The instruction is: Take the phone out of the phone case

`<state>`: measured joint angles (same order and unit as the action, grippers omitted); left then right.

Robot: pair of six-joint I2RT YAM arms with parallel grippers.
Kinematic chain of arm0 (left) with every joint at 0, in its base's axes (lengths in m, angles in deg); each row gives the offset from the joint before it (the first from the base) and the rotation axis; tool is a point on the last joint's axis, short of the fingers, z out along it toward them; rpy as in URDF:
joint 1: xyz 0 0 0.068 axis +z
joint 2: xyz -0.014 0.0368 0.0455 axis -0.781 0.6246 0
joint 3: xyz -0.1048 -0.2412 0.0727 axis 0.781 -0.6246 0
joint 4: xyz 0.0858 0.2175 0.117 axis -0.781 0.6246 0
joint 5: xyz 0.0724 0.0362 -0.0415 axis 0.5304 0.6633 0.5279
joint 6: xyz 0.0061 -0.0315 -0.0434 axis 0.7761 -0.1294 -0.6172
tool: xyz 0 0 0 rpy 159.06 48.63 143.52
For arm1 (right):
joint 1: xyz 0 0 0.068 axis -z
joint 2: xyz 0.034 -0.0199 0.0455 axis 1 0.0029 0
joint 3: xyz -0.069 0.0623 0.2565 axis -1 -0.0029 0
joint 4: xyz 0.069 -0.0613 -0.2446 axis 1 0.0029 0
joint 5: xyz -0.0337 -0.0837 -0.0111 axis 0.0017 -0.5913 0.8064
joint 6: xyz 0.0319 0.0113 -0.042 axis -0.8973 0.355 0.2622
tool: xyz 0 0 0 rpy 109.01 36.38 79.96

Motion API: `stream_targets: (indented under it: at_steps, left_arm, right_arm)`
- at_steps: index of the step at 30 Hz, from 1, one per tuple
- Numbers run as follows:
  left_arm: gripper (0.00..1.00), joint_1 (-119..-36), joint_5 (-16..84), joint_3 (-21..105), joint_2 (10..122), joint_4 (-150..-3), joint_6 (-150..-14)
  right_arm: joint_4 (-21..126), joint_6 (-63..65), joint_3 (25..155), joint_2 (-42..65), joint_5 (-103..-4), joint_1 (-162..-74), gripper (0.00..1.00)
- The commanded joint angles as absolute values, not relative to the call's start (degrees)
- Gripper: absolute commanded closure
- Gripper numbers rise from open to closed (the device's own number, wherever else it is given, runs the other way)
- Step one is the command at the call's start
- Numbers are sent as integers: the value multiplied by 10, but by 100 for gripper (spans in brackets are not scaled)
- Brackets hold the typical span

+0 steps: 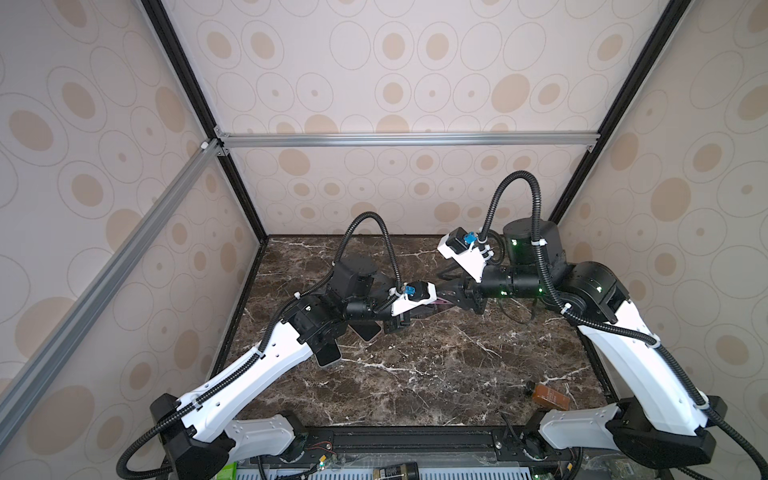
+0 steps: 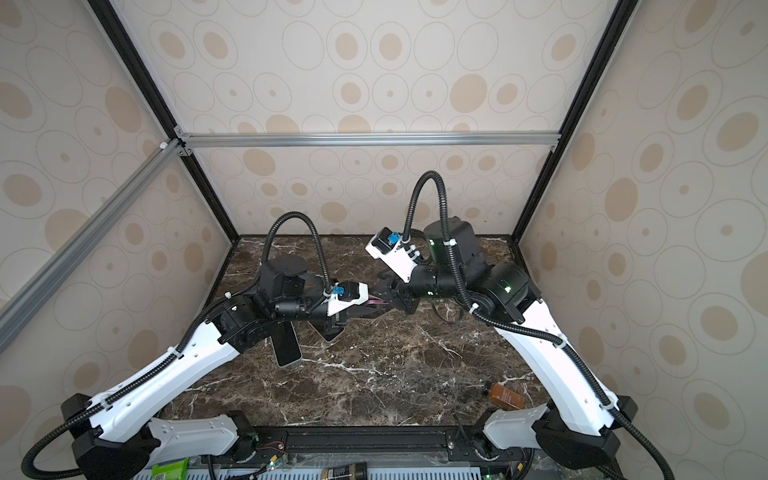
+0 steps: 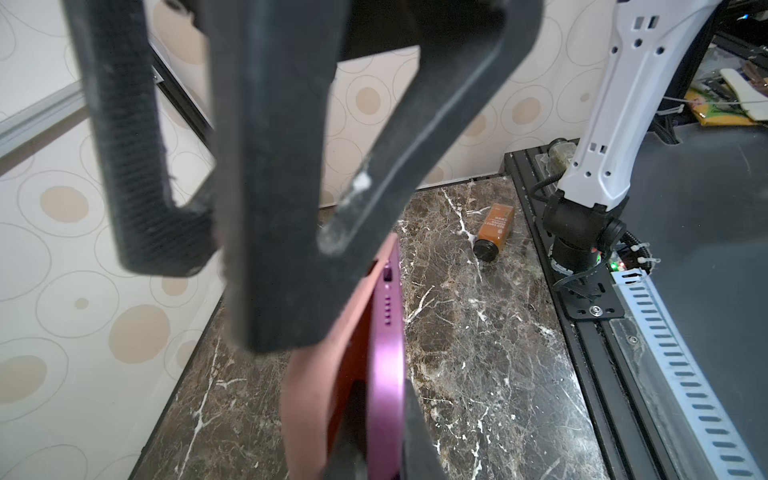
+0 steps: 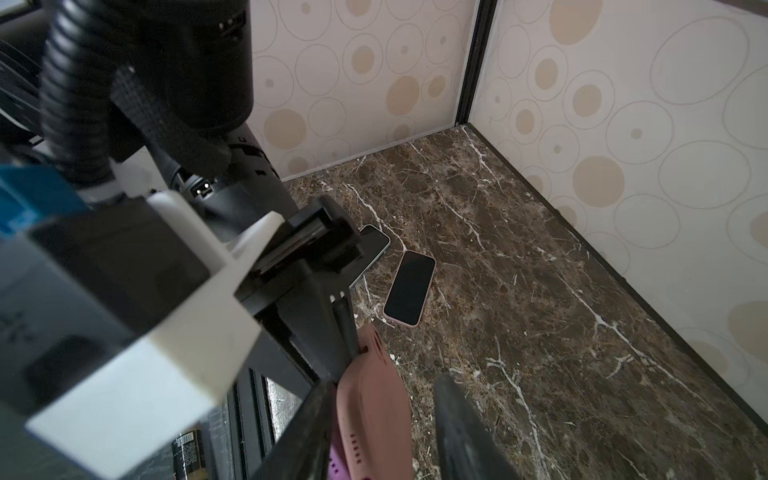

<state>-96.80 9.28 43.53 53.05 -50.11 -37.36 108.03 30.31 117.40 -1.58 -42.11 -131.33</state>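
Pink case (image 4: 365, 415), loose inside the open right end effector (image 4: 390, 390), should be pinched and drawn off; phone (image 3: 386, 353) is clamped by the left end effector (image 3: 382, 415).

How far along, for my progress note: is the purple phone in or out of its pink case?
Partly out: the purple phone stands apart from the pink case along one edge.

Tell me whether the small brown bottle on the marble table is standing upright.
No, the bottle lies flat on its side on the table, its black cap at one end.
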Motion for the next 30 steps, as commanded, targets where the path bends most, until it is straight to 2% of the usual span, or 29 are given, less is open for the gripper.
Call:
stream_targets:
  at_steps: [1,10,21,26,30]
  left_arm:
    - [100,-972,93,456,514,-524,-338]
    - [100,-974,89,447,511,-525,-332]
    - [100,-977,96,441,504,-533,-338]
    - [100,-977,96,439,502,-537,-340]
    - [100,-977,99,437,501,-540,-340]
  right_arm:
    - [1111,294,1190,-8,-398,-1303,58]
    - [1138,301,1205,11,-341,-1291,57]
    - [1176,316,1216,41,-406,-1291,57]
    - [1176,327,1196,41,-512,-1292,58]
    - [1179,336,1185,43,-484,-1292,58]
